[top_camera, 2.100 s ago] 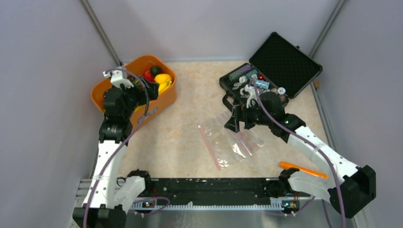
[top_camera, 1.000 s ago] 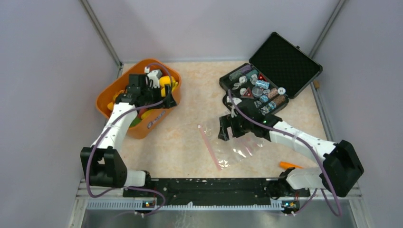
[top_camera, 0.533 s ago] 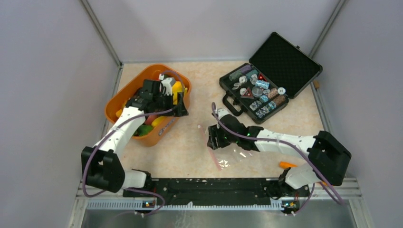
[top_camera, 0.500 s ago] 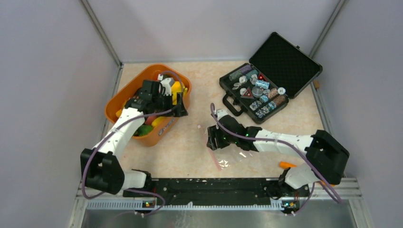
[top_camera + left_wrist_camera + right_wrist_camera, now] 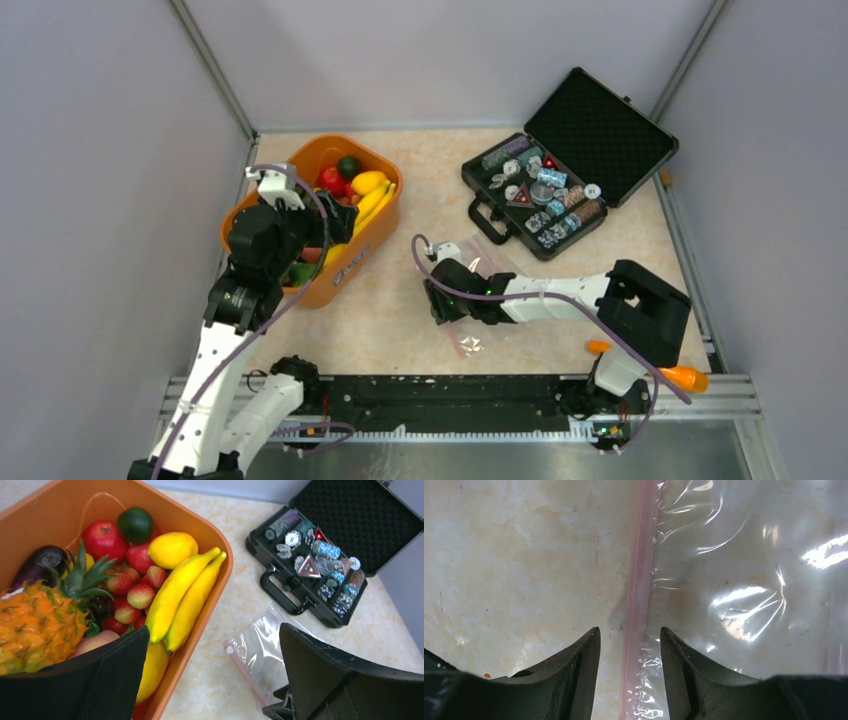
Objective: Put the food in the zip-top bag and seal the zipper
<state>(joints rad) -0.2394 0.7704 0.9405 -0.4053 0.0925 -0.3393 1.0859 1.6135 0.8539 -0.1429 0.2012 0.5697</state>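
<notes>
The food fills the orange basket (image 5: 352, 262): yellow bananas (image 5: 185, 595), a red apple (image 5: 104, 539), strawberries, a lemon and a pineapple (image 5: 35, 625); it also shows from the top view (image 5: 352, 184). My left gripper (image 5: 335, 218) is wide open and empty above the basket's near side (image 5: 210, 680). The clear zip-top bag (image 5: 476, 252) lies flat on the table, right of the basket (image 5: 257, 640). My right gripper (image 5: 440, 302) is open and low over the bag's mouth. Its fingers straddle the pink zipper (image 5: 640, 580) without closing on it (image 5: 630, 635).
An open black hard case (image 5: 570, 160) with tokens and chips stands at the back right; it also shows in the left wrist view (image 5: 320, 555). An orange tool (image 5: 672, 377) lies by the right arm's base. Grey walls close in both sides.
My left gripper has moved a little nearer and to the right, still over the fruit. My right gripper has moved left and nearer, across the bag to its zipper edge.
</notes>
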